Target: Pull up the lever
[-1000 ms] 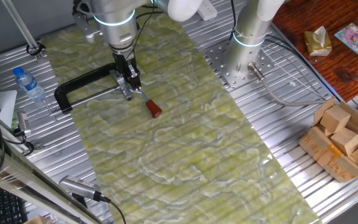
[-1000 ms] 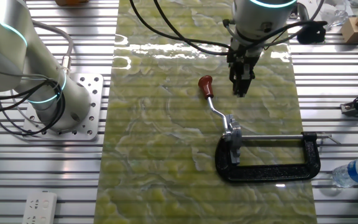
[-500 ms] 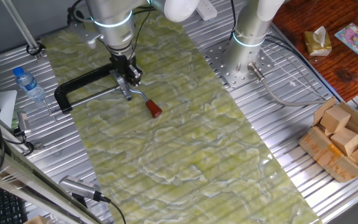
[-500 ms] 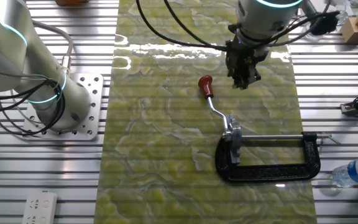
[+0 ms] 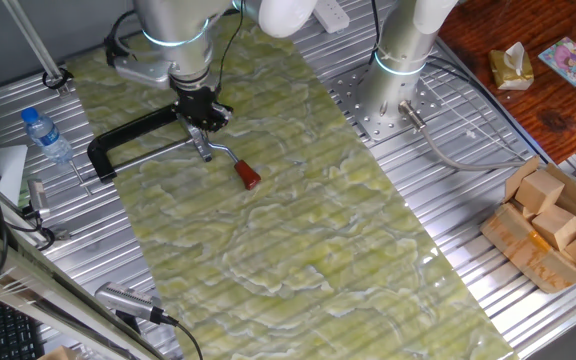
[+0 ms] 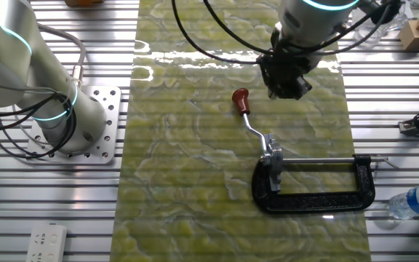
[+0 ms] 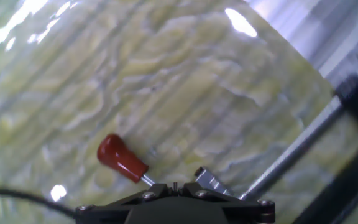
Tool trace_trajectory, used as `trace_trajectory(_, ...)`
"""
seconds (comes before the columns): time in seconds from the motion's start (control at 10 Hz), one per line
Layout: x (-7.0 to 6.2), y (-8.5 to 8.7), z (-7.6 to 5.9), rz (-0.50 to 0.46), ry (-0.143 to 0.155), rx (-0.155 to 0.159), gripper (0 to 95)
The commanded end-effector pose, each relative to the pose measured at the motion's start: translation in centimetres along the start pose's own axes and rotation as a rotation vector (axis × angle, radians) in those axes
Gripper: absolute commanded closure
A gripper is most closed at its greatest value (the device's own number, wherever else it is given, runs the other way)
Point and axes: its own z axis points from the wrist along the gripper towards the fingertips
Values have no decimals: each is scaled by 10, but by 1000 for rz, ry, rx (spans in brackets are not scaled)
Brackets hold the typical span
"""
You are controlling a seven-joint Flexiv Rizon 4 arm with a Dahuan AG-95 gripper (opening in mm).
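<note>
the gripper [image 6: 287, 89] hangs above the green mat, holding nothing and touching nothing; its fingers point down but they read as one dark mass in both fixed views, and the hand view shows them closed together. just beside it, lower and toward the middle of the table, lies the lever [image 6: 248, 114]: a thin silver rod lying low, nearly flat on the mat, its red-brown cap [image 7: 120, 158] pointing away from the small metal base [image 6: 273, 156] it is jointed to. that base sits in the mouth of the black clamp [image 5: 128, 137], whose long screw rod [image 6: 333, 160] runs off toward the table edge where a water bottle [image 5: 46, 137] lies.

the step in hand looks like the approach: the lever is not yet grasped or raised. the next move probably calls for shifting the hand over the capped end, opening and lowering it so the fingers straddle the rod or cap, closing, then swinging the rod upward about its joint.
</note>
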Motion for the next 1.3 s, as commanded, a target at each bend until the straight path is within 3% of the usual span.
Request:
trace_trajectory(0.1, 1, -9, 21, -453, 2, -9, 950)
trace_trajectory(0.2, 2, -10, 27, -549, 4, -12, 760)
trace_trajectory(0.6, 17, 2, 60, -680, 15, -8, 760)
trace_trajectory(0.8, 22, 10, 71, -734, 12, -8, 760)
trace_trajectory(1.1, 34, 27, 90, -749, 18, -6, 760)
trace_trajectory(1.3, 35, 29, 100, -750, 14, -8, 760)
